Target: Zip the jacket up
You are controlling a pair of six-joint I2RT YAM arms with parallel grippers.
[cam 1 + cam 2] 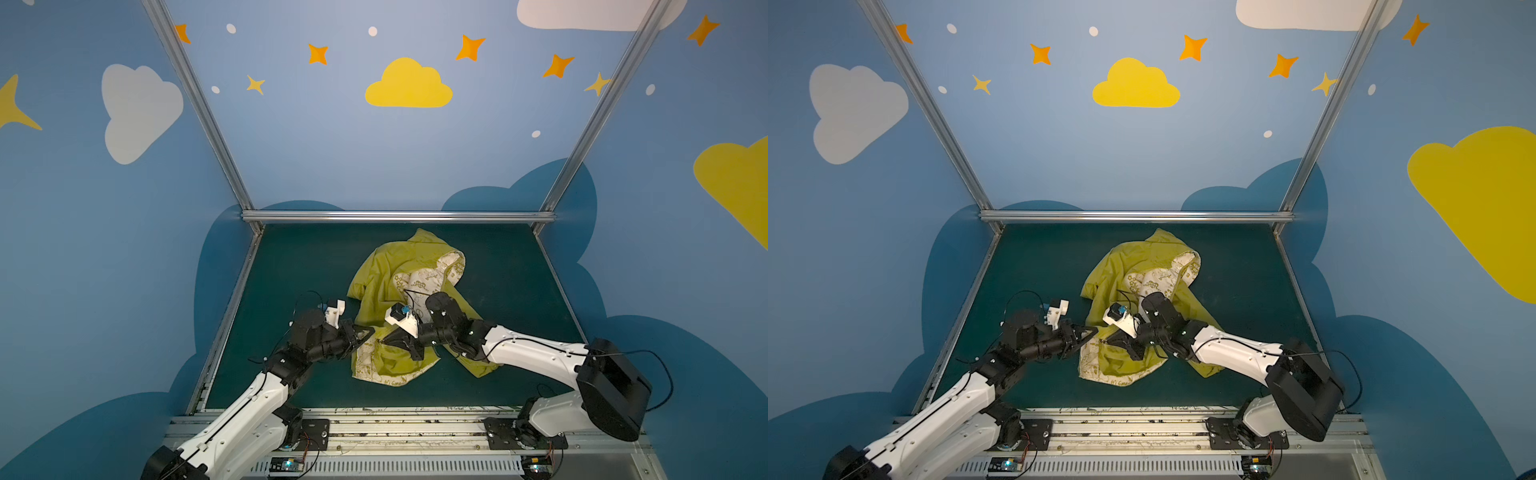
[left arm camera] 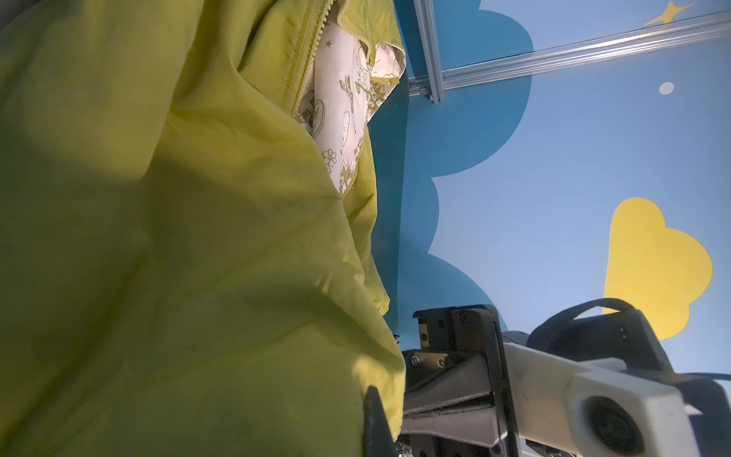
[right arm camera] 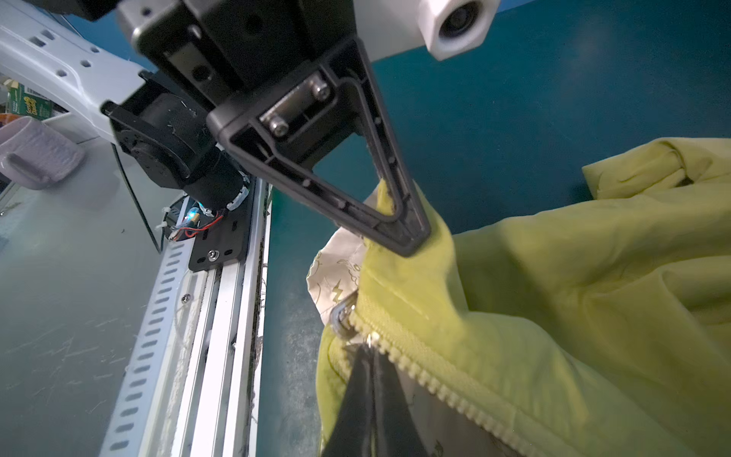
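The mustard-yellow jacket (image 1: 386, 270) (image 1: 1121, 266) lies crumpled in the middle of the green mat, with its cream printed lining showing at the hood and at the near hem. My left gripper (image 1: 371, 332) (image 1: 1096, 330) is shut on the jacket's near hem fabric; in the right wrist view its tip (image 3: 411, 241) pinches a yellow fold. My right gripper (image 1: 383, 341) (image 3: 368, 350) faces it, shut on the small metal pull beside the zipper slider (image 3: 342, 316). The zipper teeth (image 3: 435, 380) run away from the slider, unjoined. In the left wrist view, jacket fabric (image 2: 197, 237) hides most of my left gripper (image 2: 375, 399).
The green mat (image 1: 498, 270) is bounded by an aluminium frame bar at the back (image 1: 395, 216) and slotted rails at the front (image 1: 374, 424). Blue painted walls stand on three sides. My right arm (image 1: 532, 353) lies across the jacket's right sleeve.
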